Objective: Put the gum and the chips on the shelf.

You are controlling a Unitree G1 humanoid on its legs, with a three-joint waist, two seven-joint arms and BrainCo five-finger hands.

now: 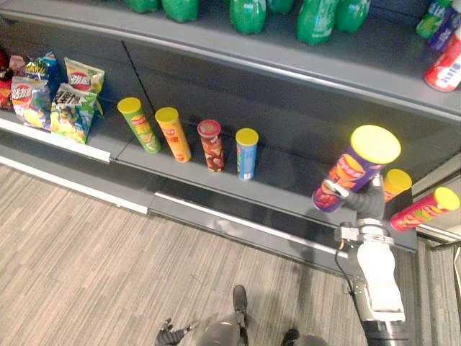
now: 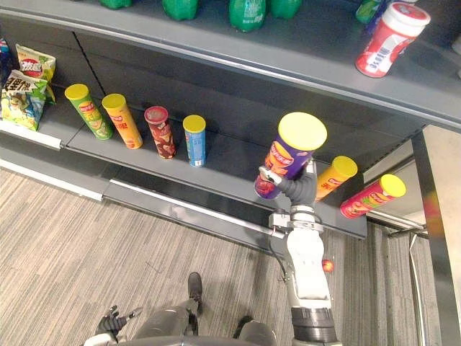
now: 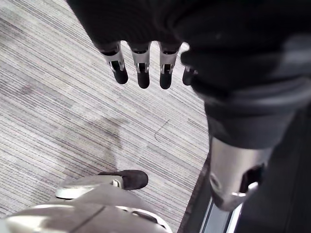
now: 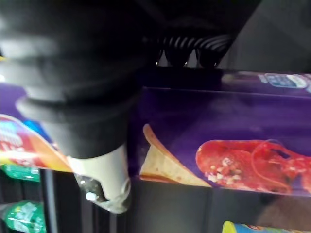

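Right hand [image 2: 294,189], fingers [image 2: 268,175] curled, clasps purple chips can [image 2: 287,157] near the orange can [image 2: 338,173].

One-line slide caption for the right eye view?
Right hand holds a purple, yellow-lidded chips can up in front of the middle shelf.

I've got the purple cardboard chips can [image 1: 354,170] in my right hand [image 1: 360,200], before the grey metal shelf [image 1: 288,189]; row of four chip cans [image 1: 211,145] on it to the left, two tilted cans [image 1: 423,209] to the right.

floor [image 1: 79,245]: grey streaked planks | shelf [image 1: 288,176]: dark grey, three tiers, pale front edges
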